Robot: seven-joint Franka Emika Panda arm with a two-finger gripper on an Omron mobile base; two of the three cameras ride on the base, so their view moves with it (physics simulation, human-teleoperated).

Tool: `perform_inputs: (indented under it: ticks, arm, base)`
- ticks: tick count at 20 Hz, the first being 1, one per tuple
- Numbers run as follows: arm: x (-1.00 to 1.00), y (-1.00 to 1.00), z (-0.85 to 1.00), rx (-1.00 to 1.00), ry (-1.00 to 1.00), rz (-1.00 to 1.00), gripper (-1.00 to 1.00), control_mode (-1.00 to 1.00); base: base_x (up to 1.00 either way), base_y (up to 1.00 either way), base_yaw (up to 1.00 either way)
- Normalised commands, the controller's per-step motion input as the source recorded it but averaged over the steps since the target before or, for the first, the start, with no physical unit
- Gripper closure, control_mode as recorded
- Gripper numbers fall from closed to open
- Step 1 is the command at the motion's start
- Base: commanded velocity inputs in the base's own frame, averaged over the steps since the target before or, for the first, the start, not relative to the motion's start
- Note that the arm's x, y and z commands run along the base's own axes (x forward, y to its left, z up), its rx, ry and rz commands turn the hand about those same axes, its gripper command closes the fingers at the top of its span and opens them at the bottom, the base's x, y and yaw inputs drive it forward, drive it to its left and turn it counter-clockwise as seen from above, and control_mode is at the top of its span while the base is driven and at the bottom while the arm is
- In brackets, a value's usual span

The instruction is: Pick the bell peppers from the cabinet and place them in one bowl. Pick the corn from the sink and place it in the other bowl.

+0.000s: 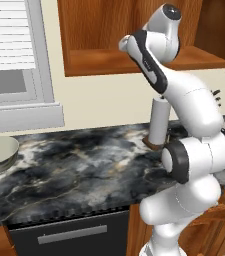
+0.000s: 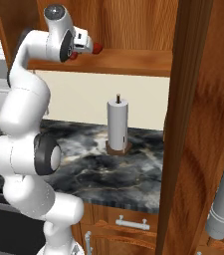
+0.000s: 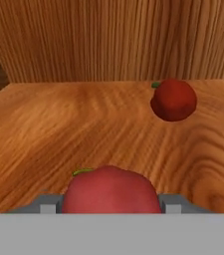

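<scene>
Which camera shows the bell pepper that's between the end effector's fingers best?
The hand view: the near bell pepper fills the lower middle, close up, with the second bell pepper behind it on the cabinet shelf. The right base view shows just a small red bit at the end effector. In the left base view the arm hides it.

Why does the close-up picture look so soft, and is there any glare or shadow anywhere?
Hand view: near pepper fills the bottom edge, soft-edged; far pepper casts little shadow on the shelf. Left base view: counter shows pale sheen. Right base view: evenly lit.
</scene>
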Motion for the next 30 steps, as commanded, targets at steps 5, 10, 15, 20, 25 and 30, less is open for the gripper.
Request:
perform_inputs:
  ticks: [5, 10, 15, 20, 25, 30]
  arm:
    - [-0.65, 0.0, 0.07, 0.0, -0.07, 0.01, 1.0, -1.0]
    - [-0.8, 0.0, 0.12, 0.0, -0.04, 0.06, 1.0, -1.0]
    - [-0.76, 0.0, 0.14, 0.0, 0.01, 0.05, 1.0, -1.0]
    - [-0.69, 0.0, 0.14, 0.0, 0.09, 0.02, 1.0, -1.0]
    - [-0.46, 0.0, 0.05, -0.01, 0.2, 0.0, 1.0, -1.0]
    - [-0.58, 0.0, -0.3, -0.09, 0.06, 0.0, 1.0, -1.0]
  base:
    - [0.0, 0.0, 0.0]
    - [0.0, 0.0, 0.0]
    - [0.0, 0.0, 0.0]
    - [0.0, 0.0, 0.0]
    - [0.0, 0.0, 0.0]
    - [0.0, 0.0, 0.0]
